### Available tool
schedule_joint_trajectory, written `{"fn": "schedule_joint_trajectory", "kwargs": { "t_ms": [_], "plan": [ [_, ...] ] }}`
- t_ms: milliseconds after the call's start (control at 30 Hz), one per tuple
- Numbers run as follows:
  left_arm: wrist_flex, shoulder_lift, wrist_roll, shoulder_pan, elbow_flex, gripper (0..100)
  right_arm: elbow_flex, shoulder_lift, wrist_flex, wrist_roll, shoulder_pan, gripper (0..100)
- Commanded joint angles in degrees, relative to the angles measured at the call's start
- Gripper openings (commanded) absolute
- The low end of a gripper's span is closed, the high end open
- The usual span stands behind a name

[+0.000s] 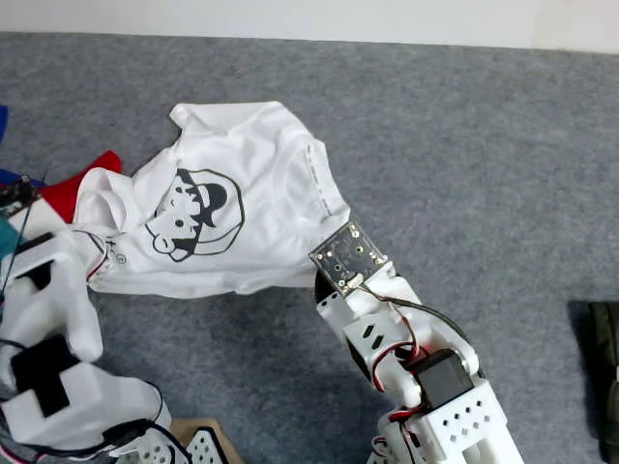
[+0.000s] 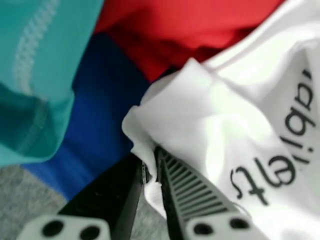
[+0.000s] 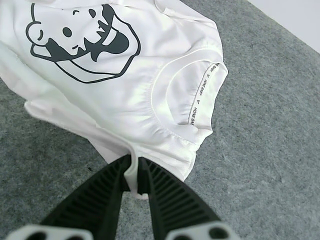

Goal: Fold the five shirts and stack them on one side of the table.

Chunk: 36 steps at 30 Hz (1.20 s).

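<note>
Tabletop [image 1: 503, 145] in grey fabric, white wall [image 1: 387, 17]

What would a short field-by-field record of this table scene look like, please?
Surface: grey table cover
White shirt: lying crumpled with its print facing up, not yet folded
Left gripper: closing on an edge of the white shirt, next to the coloured shirts
Right gripper: shut on the white shirt's edge on the collar side
Other shirts: red shirt, blue shirt and teal shirt, bunched beside the white shirt
Table's right edge: dark item, cut off by the frame, cannot tell what it is
</note>
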Motion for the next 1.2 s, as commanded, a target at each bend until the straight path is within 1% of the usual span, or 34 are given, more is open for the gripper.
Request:
{"fn": "schedule_joint_trajectory", "kwargs": {
  "t_ms": [0,100,133,200,300,533,667,767,867,900,1000,1100,1167],
  "plan": [
    [-1.58,4.53,-0.44,1.80,-5.49,2,-0.31,-0.92,-1.19,-0.70,-0.57,0.8],
    [-0.88,4.18,-0.26,3.91,-5.93,1,-0.31,-0.92,-1.19,-0.70,-0.57,0.8],
    [1.05,3.03,-0.09,4.79,-6.11,1,-0.31,-0.84,-1.19,-0.70,-0.57,0.8],
    [5.80,-0.84,2.46,6.64,-6.11,1,-0.31,-0.84,-1.19,-0.70,-0.57,0.8],
    [12.31,-8.75,4.40,7.52,-6.11,1,-0.31,-0.66,-1.19,-0.70,-0.57,0.8],
    [27.34,-30.64,4.22,7.16,-5.85,1,-0.75,-0.57,-1.19,-0.70,-0.57,0.8],
    [34.20,-42.42,4.22,7.08,-6.02,1,-0.84,-0.57,-1.01,-0.70,-0.57,0.8],
    [36.84,-49.27,4.22,6.99,-6.02,1,-0.84,-0.57,-0.84,-0.70,-0.31,0.8],
    [37.80,-52.62,4.40,6.02,-6.20,1,-1.54,-0.66,0.66,-0.70,-0.31,0.8],
    [37.89,-52.97,4.48,4.79,-6.55,1,-3.30,-0.57,2.33,-0.97,-0.40,0.8],
    [38.15,-52.62,4.48,1.36,-9.71,1,-11.38,-0.48,9.19,-5.45,-0.48,0.8],
    [39.74,-51.91,4.57,-2.15,-14.20,1,-19.65,0.40,14.29,-6.24,-0.57,0.8],
    [41.05,-51.12,4.57,-3.65,-17.71,1,-24.13,3.65,16.40,-6.33,-0.31,0.8]
  ]
}}
